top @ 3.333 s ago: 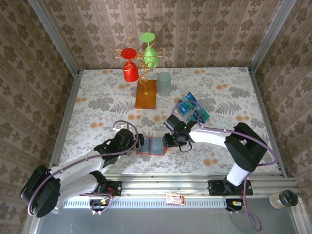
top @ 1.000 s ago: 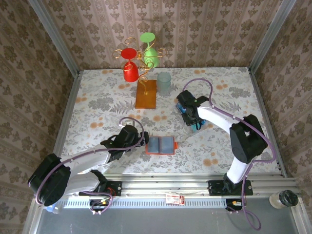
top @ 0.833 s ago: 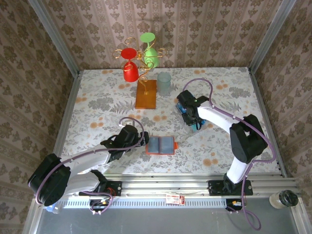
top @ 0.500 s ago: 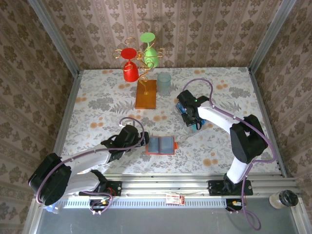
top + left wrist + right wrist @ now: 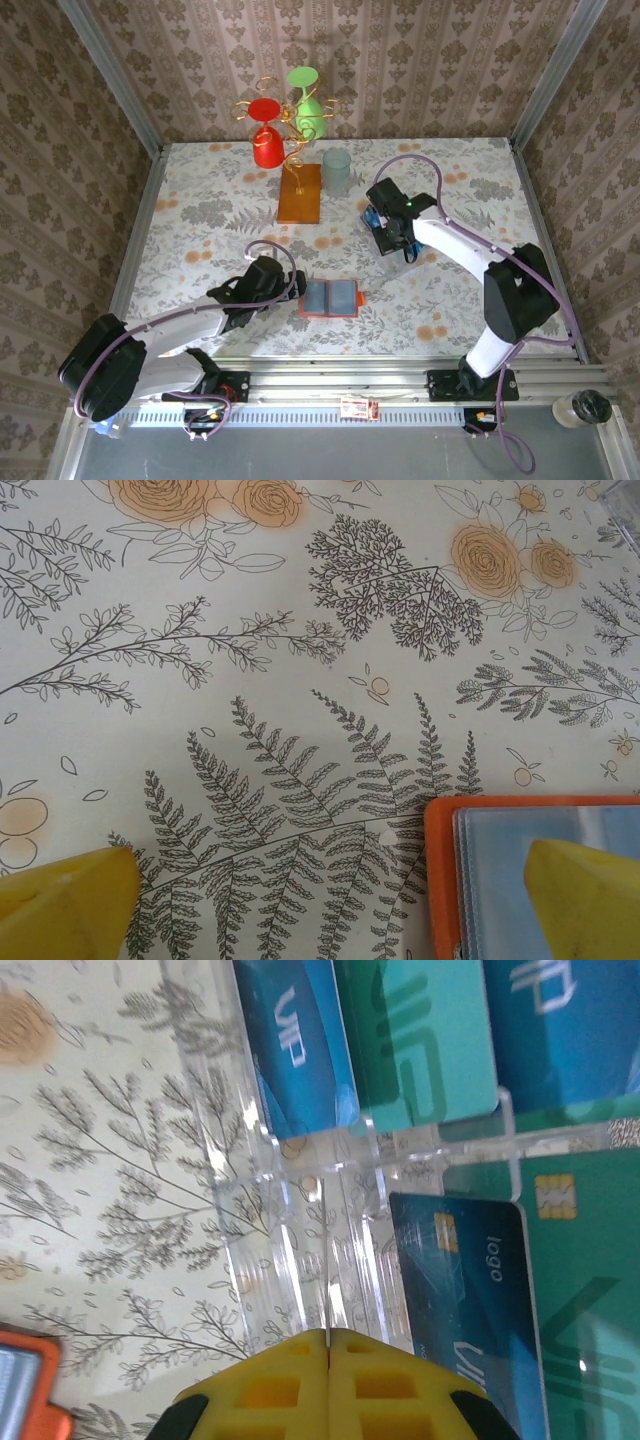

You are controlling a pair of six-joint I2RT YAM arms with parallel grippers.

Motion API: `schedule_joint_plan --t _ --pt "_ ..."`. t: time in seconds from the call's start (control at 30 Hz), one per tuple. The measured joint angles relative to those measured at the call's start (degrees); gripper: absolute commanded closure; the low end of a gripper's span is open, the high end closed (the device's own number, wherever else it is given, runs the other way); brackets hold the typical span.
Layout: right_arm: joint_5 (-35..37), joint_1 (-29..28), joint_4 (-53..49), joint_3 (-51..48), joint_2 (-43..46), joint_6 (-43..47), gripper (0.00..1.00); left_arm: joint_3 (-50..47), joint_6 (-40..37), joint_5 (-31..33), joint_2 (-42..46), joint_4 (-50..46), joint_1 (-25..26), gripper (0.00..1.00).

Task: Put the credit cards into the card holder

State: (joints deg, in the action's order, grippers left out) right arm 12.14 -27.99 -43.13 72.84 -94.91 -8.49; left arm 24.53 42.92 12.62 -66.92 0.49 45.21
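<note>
Right wrist view: the credit cards [image 5: 458,1278] sit in a clear acrylic rack [image 5: 255,1195] with blue and teal faces overlapping. They are well apart from the card holder [image 5: 331,298], which lies open and flat on the floral tablecloth [image 5: 200,220] near the arm bases. Right gripper [image 5: 329,1345] has its yellow pads pressed together with no gap, at the rack's near edge. Left gripper [image 5: 320,910] stands spread wide and low over the cloth, one fingertip above the holder's orange rim, gripping nothing.

Handling judgement: the cards are light, thin, stiff and glossy, so they are likely to slip between flat pads. Each is best taken by a free short edge that stands clear of the rack's dividers, pinched across the thickness. The holder looks soft and light and may slide when a card is pushed in, so the wide-spread arm seems placed to steady it.

Not determined: a thin pale line rises from the seam of the right pads. It could be a card edge or an acrylic divider, so whether a card is held is unconfirmed. The card count is unclear because several are cut off by the frame. The holder's pockets lie under a pale sheen and their contents are unreadable
</note>
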Motion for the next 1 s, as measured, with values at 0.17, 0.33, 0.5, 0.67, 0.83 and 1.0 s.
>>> schedule_joint_plan --t 0.17,0.33,0.5,0.67,0.83,1.0 --pt "-5.5 0.0 0.3 0.4 5.2 -1.9 1.0 0.0 -0.2 0.0 0.0 0.0 -0.3 0.0" --pt "-16.9 0.0 8.4 -5.5 12.7 -9.1 1.0 0.0 -0.7 0.0 0.5 -0.4 -0.3 0.0" --pt "-26.0 -2.0 22.6 -18.4 15.1 -20.9 1.0 0.0 -0.8 -0.1 1.0 -1.4 -0.3 0.0" --pt "-28.9 -7.1 32.6 -26.2 15.1 -29.7 1.0 0.0 -1.0 -0.5 1.4 -1.7 -0.3 0.0" --pt "-29.7 -10.6 41.4 -27.4 11.6 -35.1 1.0 -0.1 -1.0 -0.9 1.4 -1.8 -0.2 0.0" --pt "-30.1 -12.1 46.8 -28.5 7.4 -37.9 1.0 -0.1 -1.0 -0.8 1.4 -1.8 0.8 0.0"
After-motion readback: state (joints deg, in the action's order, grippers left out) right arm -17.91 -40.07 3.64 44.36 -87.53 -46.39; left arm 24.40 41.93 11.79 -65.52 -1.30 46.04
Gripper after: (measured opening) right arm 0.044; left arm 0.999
